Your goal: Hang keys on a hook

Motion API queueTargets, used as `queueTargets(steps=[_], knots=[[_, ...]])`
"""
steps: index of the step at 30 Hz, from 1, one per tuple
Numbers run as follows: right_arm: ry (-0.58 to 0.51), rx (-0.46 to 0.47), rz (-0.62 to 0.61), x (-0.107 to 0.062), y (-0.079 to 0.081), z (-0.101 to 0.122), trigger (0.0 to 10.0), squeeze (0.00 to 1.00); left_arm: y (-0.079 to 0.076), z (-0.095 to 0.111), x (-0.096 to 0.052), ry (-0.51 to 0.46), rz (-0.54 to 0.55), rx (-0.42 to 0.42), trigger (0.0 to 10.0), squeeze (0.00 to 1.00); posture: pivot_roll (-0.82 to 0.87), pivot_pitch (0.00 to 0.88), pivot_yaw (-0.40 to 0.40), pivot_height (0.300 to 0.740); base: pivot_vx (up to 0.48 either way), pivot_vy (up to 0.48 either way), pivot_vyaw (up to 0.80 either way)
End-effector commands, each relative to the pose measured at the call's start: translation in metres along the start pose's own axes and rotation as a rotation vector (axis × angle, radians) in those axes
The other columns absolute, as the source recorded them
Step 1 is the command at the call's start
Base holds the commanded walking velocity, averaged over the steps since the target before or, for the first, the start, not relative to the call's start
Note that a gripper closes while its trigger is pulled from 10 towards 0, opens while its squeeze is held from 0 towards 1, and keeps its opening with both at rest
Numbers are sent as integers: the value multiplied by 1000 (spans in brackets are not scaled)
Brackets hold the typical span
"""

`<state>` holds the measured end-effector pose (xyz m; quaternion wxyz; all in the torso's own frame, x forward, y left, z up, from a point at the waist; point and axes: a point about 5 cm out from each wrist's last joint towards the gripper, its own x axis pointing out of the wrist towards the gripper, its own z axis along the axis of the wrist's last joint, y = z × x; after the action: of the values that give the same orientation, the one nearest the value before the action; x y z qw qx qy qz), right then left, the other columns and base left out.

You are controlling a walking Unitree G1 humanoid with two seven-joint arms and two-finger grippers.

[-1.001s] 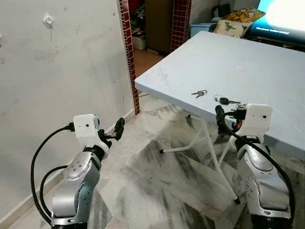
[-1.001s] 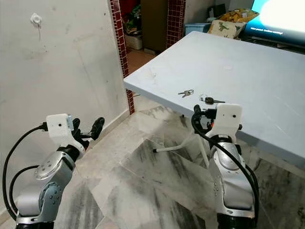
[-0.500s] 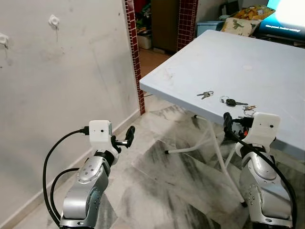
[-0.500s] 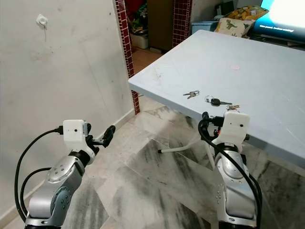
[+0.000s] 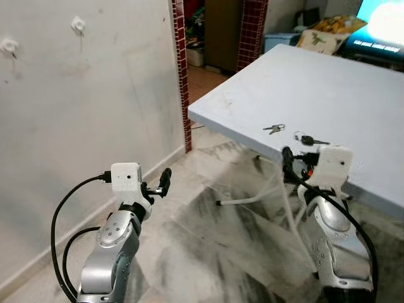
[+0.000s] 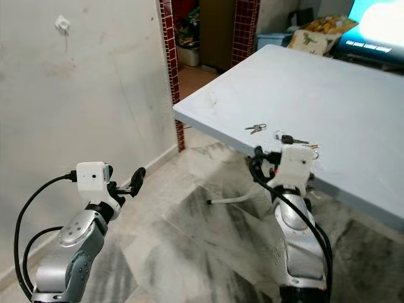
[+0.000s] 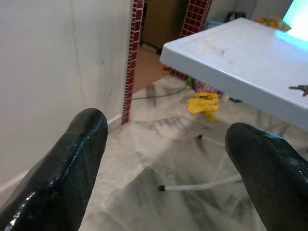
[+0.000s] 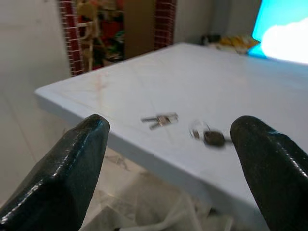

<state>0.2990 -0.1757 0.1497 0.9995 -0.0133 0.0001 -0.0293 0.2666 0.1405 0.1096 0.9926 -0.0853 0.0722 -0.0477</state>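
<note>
On the wall at far left, two white hooks (image 5: pixel 78 25), both bare. Lower down, left gripper (image 5: pixel 164 181) held over the marble floor (image 5: pixel 208 252), jaws apart, nothing between them. Farther right, on the pale blue counter (image 5: pixel 303 88) near its front edge, a small bunch of keys (image 5: pixel 273 129); just beside it, a black-headed key (image 5: pixel 308 139) on a ring. Right gripper (image 8: pixel 168 159) above and short of that edge, aimed at both, jaws wide apart and empty. Probably light, stiff, flat and slippery metal; best pinched across the ring or the thicker black head.
</note>
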Motion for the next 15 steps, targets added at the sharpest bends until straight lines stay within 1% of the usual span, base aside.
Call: queueTargets(steps=[1,2,3,4,5,8,10,11,12,13,15], knots=[[36,-11,40,4,5,-4,10000,0,2,2,-6,-6,29,0,10000,0,60,0,-83,740,0,0,0],[36,-11,40,4,5,-4,10000,0,2,2,-6,-6,29,0,10000,0,60,0,-83,740,0,0,0],[37,-13,65,6,9,-3,10000,0,2,1,-9,-2,25,3,10000,0,76,0,-92,740,0,0,0],[34,-9,90,10,15,-2,10000,0,3,1,-12,1,21,10,10000,0,85,0,-85,740,0,0,0],[28,-9,99,12,18,-2,10000,0,3,-1,-13,3,17,15,10000,0,85,0,-82,740,0,0,0],[21,1,92,15,22,-4,10000,0,5,-7,-16,12,21,19,10000,0,79,0,-52,740,0,0,0],[-7,11,62,17,20,0,10000,0,5,-10,-17,22,37,17,10000,0,70,0,-5,740,0,0,0],[-11,11,58,18,19,1,10000,0,5,-10,-17,23,39,19,10000,0,70,0,-5,740,0,0,0],[-16,5,45,18,16,1,10000,0,5,-11,-15,24,43,17,10000,0,64,0,8,740,0,0,0],[-19,-3,9,18,11,-1,10000,0,5,-11,-12,27,47,9,10000,0,51,0,36,740,0,0,0],[-18,4,-7,18,8,-2,10000,0,5,-12,-10,31,49,12,10000,0,47,0,40,740,0,0,0]])
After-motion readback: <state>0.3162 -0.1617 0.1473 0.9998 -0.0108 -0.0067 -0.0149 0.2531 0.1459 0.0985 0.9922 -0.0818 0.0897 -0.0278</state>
